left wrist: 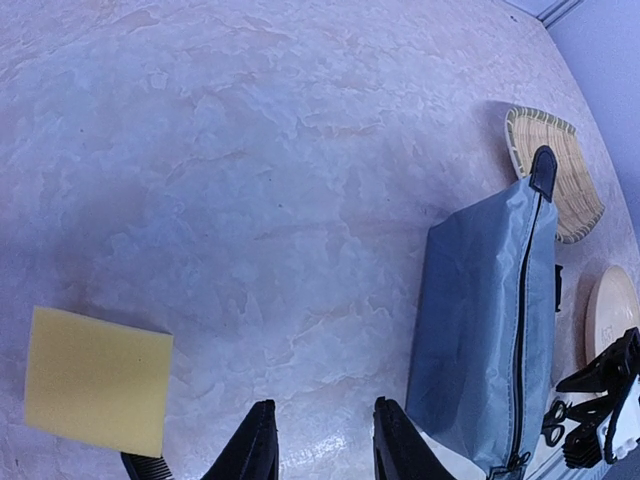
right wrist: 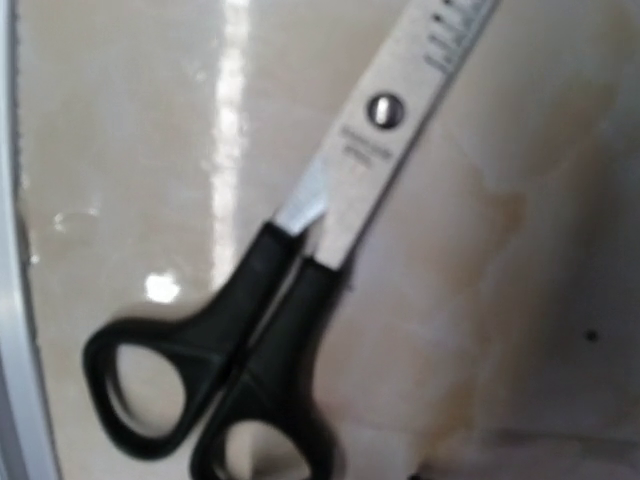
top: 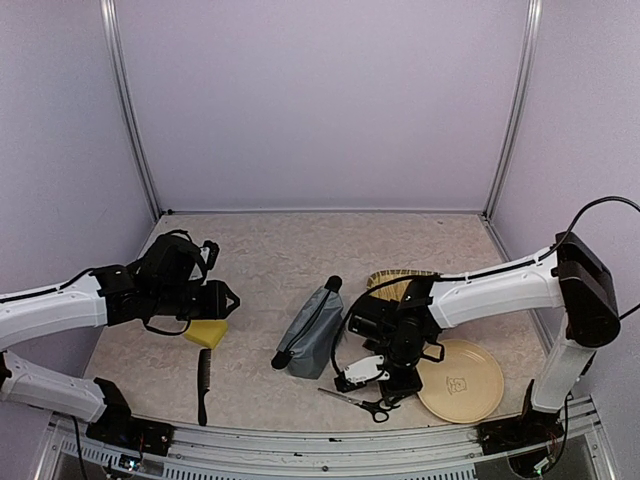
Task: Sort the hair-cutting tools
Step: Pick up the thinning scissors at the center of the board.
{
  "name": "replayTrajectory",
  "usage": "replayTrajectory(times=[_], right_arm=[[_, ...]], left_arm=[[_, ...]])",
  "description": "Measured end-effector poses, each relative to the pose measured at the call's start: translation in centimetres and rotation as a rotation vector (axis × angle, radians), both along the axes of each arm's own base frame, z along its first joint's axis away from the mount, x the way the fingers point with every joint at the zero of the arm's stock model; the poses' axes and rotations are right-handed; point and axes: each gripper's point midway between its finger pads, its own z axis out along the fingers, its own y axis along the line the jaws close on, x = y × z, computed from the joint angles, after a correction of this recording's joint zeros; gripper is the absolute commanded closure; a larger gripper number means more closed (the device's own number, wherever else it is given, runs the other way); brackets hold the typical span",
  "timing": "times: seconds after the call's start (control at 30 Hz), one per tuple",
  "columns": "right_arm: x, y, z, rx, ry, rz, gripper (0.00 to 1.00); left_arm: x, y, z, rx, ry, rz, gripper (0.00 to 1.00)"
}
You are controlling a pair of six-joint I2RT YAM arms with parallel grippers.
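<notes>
- The right gripper (top: 398,378), a black two-finger pincer, hangs low over the near edge of the pale marbled table (top: 260,250). Its own camera shows no fingers, but its jaws are partly open and closing.
- The step in hand looks to be the pick-up of the small black-handled silver scissors (right wrist: 300,290). Done well, it calls for a straight descent and fingers set across the closed blades close to the pivot screw. A firm close should follow, then a clean lift clear of the metal rail (right wrist: 15,300) along the table's edge.
- A grip on the slick blade tips would likely let the pair swing or slip; the thicker neck where handles meet steel is the safer hold.
- The scissors (top: 360,402) lie flat with blades shut, just beneath and slightly near-left of the pincer, handles to the right and tips pointing left. Contact cannot be made out.
- Just right of them sits a round tan plate (top: 470,395); beyond the arm, a woven straw basket (top: 392,280); to the left, a grey-blue zip pouch (top: 312,335).
- Well apart on the left, a long black comb (top: 203,385) lies just beside a square yellow sponge (top: 205,333). The left gripper (left wrist: 325,445) hovers above, fingers parted and empty.
</notes>
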Motion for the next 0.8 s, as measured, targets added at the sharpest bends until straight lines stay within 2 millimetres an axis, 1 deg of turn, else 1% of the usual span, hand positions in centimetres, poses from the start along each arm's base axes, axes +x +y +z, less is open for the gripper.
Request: replayTrajectory(times=[0.13, 0.4, 0.57, 0.7, 0.8], right_arm=[[-0.1, -0.1, -0.8, -0.024, 0.014, -0.020, 0.67], [0.7, 0.3, -0.9, -0.035, -0.014, -0.046, 0.70], [2.5, 0.1, -1.0, -0.061, -0.108, -0.048, 0.71], [4.5, -0.1, -1.0, -0.075, -0.208, -0.054, 0.71], [5.1, -0.1, -0.9, -0.075, -0.226, -0.056, 0.71]], left_arm=[[0.0, 0.0, 0.0, 0.000, 0.001, 0.002, 0.67], [0.1, 0.1, -0.3, 0.007, 0.005, 0.006, 0.67], [0.1, 0.1, -0.6, 0.015, 0.011, 0.007, 0.67], [0.2, 0.1, -0.9, 0.024, 0.017, 0.009, 0.67], [0.2, 0.1, -1.2, 0.031, 0.024, 0.009, 0.67]])
